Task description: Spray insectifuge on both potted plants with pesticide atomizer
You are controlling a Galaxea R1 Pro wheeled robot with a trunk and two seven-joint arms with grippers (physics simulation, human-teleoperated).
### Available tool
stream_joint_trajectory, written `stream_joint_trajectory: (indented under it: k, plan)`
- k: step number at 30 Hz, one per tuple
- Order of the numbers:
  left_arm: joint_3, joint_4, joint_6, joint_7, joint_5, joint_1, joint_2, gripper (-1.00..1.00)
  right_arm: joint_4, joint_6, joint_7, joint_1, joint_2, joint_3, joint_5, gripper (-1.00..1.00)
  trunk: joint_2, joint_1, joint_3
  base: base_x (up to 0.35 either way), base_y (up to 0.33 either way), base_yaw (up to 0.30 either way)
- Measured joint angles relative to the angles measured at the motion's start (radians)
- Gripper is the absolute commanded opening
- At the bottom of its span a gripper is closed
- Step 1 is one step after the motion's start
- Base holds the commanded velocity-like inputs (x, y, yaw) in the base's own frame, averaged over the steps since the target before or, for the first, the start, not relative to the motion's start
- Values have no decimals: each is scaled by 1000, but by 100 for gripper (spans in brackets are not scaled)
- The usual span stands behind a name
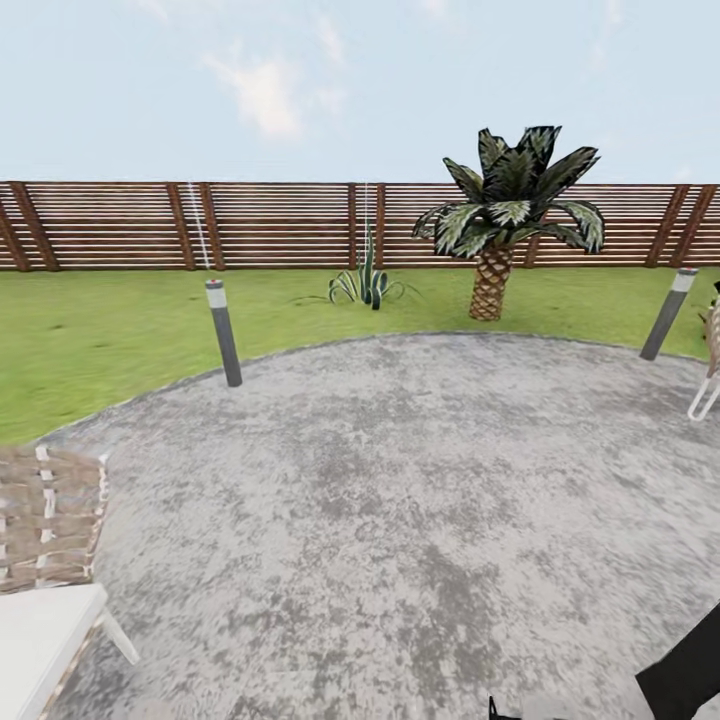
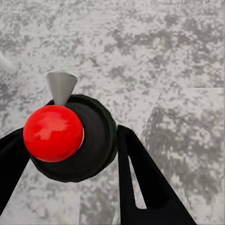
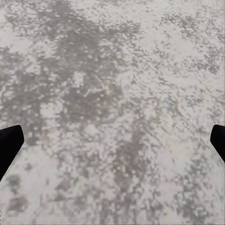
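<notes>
The pesticide atomizer is seen from above in the left wrist view: a dark round body, a red ball top and a grey cone nozzle. My left gripper is shut on it, with one black finger pressed against each side. It hangs over the garden's mottled grey paved patio. My right gripper is open, its two black fingertips far apart above bare paving. The two potted plants are out of view.
A wicker chair with a white seat stands at the near left, and another chair's leg shows at the right edge. Two grey bollard lights mark the patio rim. Beyond lie lawn, a striped agave, a palm and the slatted fence.
</notes>
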Motion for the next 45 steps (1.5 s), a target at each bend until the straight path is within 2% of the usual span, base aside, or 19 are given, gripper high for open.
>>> stream_joint_trajectory:
  k: [45]
  plan:
    - [0, 0, 0, 0, 1, 0, -1, -100, 0, -2, 1, 0, -2, 1, 0, 100, 0, 0, 0, 340, 0, 0]
